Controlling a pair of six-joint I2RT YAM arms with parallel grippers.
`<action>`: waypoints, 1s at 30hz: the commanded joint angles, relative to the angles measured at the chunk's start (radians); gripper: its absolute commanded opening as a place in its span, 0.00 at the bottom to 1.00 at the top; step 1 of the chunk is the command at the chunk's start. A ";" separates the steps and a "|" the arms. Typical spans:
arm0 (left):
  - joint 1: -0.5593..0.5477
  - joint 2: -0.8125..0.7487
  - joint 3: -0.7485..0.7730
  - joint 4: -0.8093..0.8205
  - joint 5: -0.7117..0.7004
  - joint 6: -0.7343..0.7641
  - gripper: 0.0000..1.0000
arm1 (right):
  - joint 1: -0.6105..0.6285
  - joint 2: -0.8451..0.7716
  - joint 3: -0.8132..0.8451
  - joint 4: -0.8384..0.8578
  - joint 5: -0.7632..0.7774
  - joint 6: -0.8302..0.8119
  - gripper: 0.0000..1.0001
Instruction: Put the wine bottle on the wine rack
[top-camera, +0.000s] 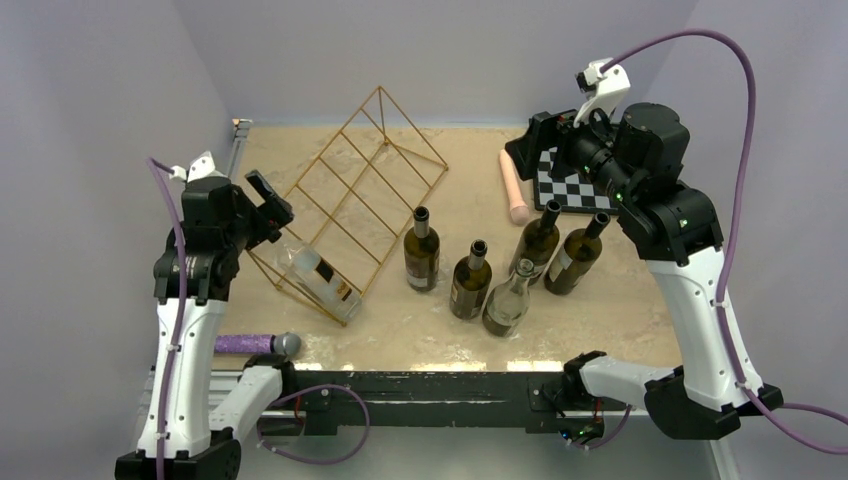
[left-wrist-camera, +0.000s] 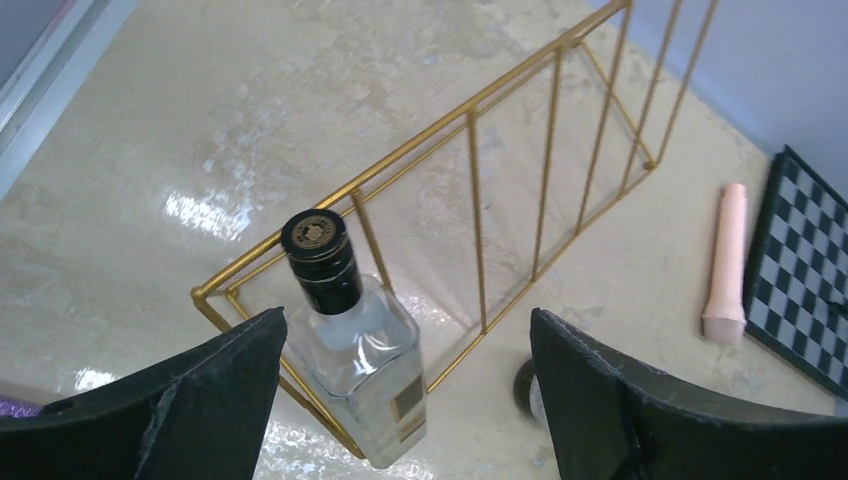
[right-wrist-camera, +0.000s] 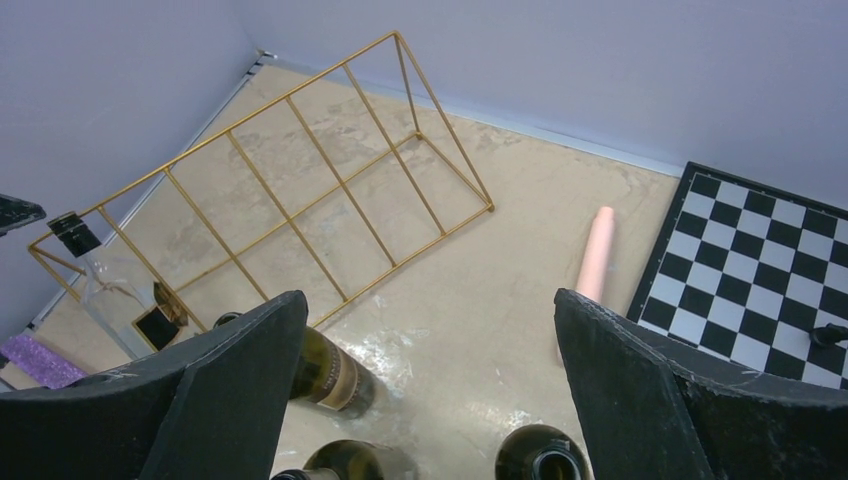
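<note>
In gold rack (left-wrist-camera: 476, 220) — clear btl (left-wrist-camera: 362, 352)

The wine rack (left-wrist-camera: 476, 220) – a thin gold wire prism with a sloping grid of slots – stands on the table. A clear wine bottle (left-wrist-camera: 360, 345) with a black cap and a dark label lies tilted in its near end slot, neck uppermost – base seemingly at the lower rail.
</note>
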 joint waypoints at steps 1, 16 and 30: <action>0.003 -0.010 0.079 0.064 0.237 0.181 0.96 | 0.004 0.002 0.041 0.014 -0.006 0.021 0.99; -0.434 0.158 0.097 0.441 0.756 0.524 0.99 | 0.004 -0.019 0.029 0.015 -0.007 0.044 0.99; -0.617 0.296 0.018 0.663 0.561 0.614 0.94 | 0.004 -0.056 -0.008 0.004 0.033 0.054 0.97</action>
